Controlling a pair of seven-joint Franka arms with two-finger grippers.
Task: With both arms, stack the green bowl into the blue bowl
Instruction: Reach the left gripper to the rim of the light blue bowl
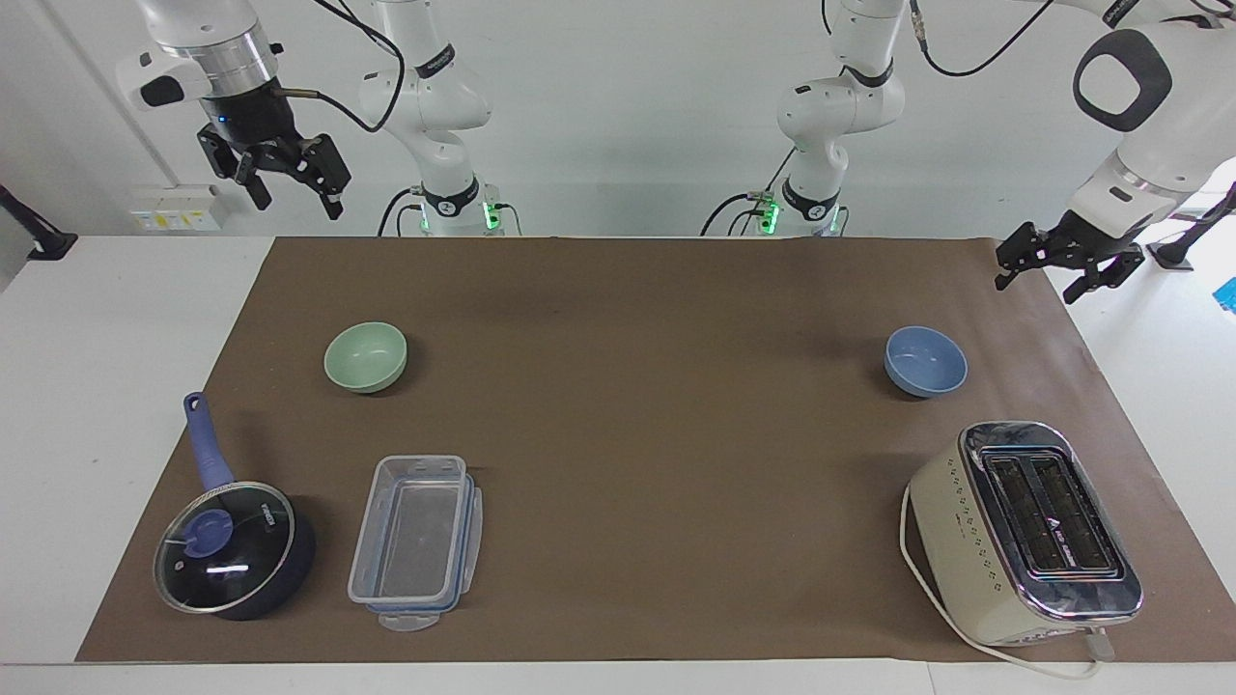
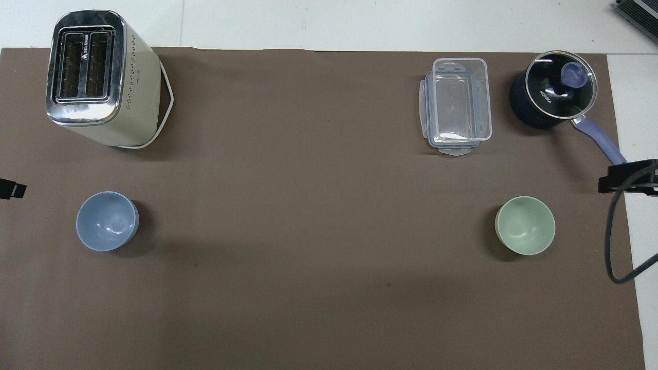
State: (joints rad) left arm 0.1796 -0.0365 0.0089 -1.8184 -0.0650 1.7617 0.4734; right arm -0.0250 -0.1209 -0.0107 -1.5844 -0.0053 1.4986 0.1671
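The green bowl (image 1: 365, 356) stands upright on the brown mat toward the right arm's end; it also shows in the overhead view (image 2: 525, 225). The blue bowl (image 1: 925, 360) stands upright toward the left arm's end, seen from above too (image 2: 106, 221). The bowls are far apart and both are empty. My right gripper (image 1: 294, 201) hangs open and empty, high above the table's edge near the robots. My left gripper (image 1: 1041, 283) is open and empty, well above the table at its own end. Only its tip (image 2: 11, 189) shows from above.
A cream toaster (image 1: 1024, 531) with a white cord stands farther from the robots than the blue bowl. A clear plastic container (image 1: 415, 541) and a dark blue lidded saucepan (image 1: 232, 548) lie farther out than the green bowl. The mat (image 1: 657, 405) lies bare between the bowls.
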